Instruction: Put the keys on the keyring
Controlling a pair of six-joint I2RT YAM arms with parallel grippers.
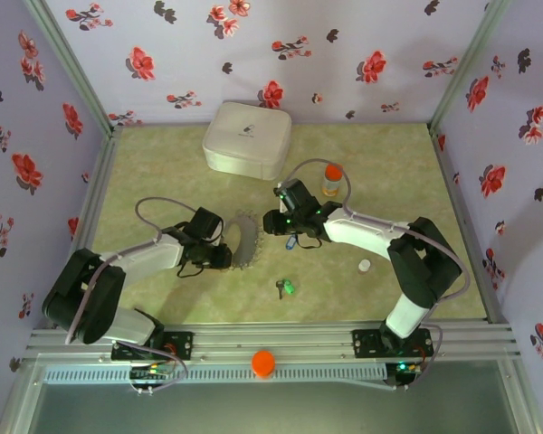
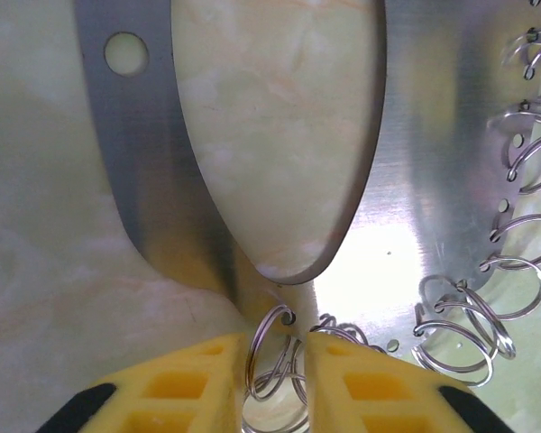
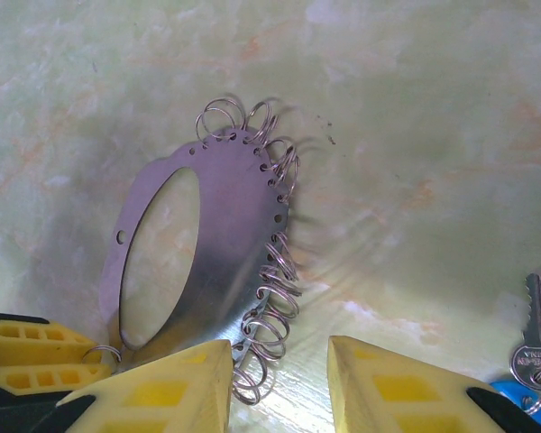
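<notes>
The keyring (image 1: 245, 237) is a flat grey metal plate (image 3: 239, 225) with an oval hole and several small wire rings along its edge. It lies on the table between the arms. My left gripper (image 2: 275, 347) is closing on the rings at the plate's (image 2: 415, 225) near end; its yellow fingers (image 3: 36, 354) show from the right wrist too. My right gripper (image 3: 279, 383) hangs open just above the plate's ringed edge, holding nothing. The blue-headed key (image 3: 534, 356) lies just right of it on the table (image 1: 291, 242). The green-headed key (image 1: 285, 288) lies nearer the front.
A white box (image 1: 247, 138) sits at the back. An orange-capped bottle (image 1: 332, 179) stands behind my right arm. A small white cap (image 1: 365, 266) lies at the right. An orange cap (image 1: 263, 363) rests on the front rail.
</notes>
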